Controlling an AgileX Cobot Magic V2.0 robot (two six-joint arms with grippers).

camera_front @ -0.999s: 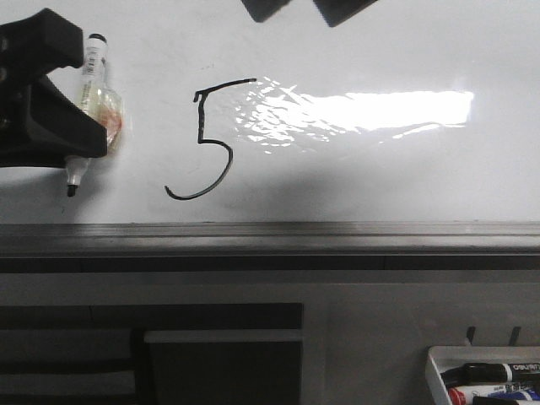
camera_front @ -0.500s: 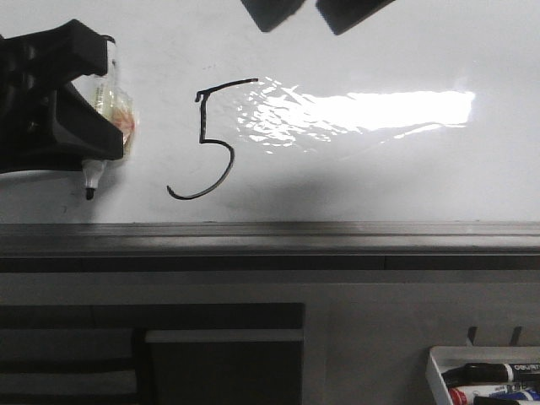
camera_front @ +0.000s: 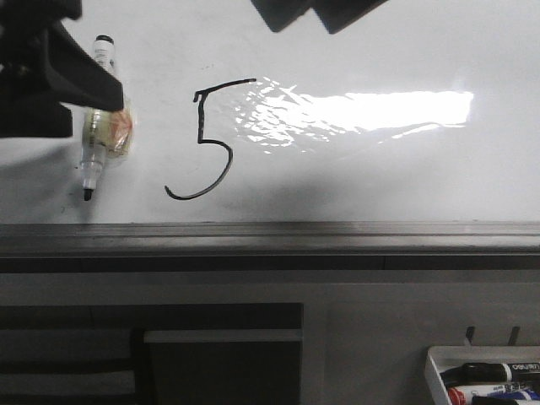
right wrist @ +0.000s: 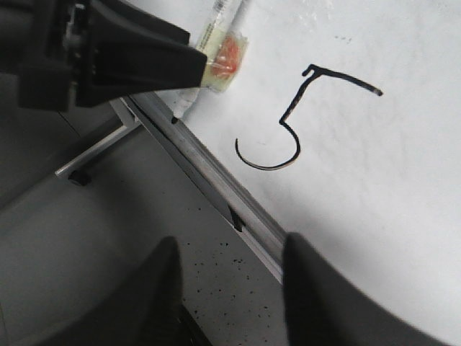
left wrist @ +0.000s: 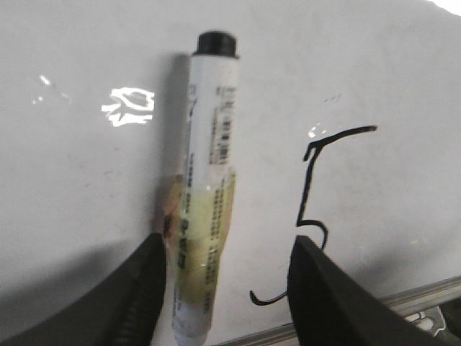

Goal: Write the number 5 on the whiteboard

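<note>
The number 5 point(camera_front: 205, 139) is drawn in thin black line on the whiteboard point(camera_front: 380, 51); it also shows in the left wrist view point(left wrist: 310, 209) and the right wrist view point(right wrist: 295, 122). A white marker point(camera_front: 95, 126) with yellowish tape round it rests against the board left of the 5, tip down. My left gripper point(left wrist: 227, 245) is open, its jaws wide apart on either side of the marker point(left wrist: 205, 187), which lies close to one finger. My right gripper point(right wrist: 230, 245) is open and empty, and shows at the top edge of the front view point(camera_front: 308, 8).
A grey metal ledge point(camera_front: 337, 236) runs along the board's lower edge. A small white tray point(camera_front: 434, 371) with several markers sits at the lower right. The left arm's black body point(right wrist: 130, 61) hangs over the ledge in the right wrist view.
My left gripper carried the marker slightly right along the board, then opened and rose. The marker now shows almost whole, uncovered by the fingers. The 5 is unchanged.
</note>
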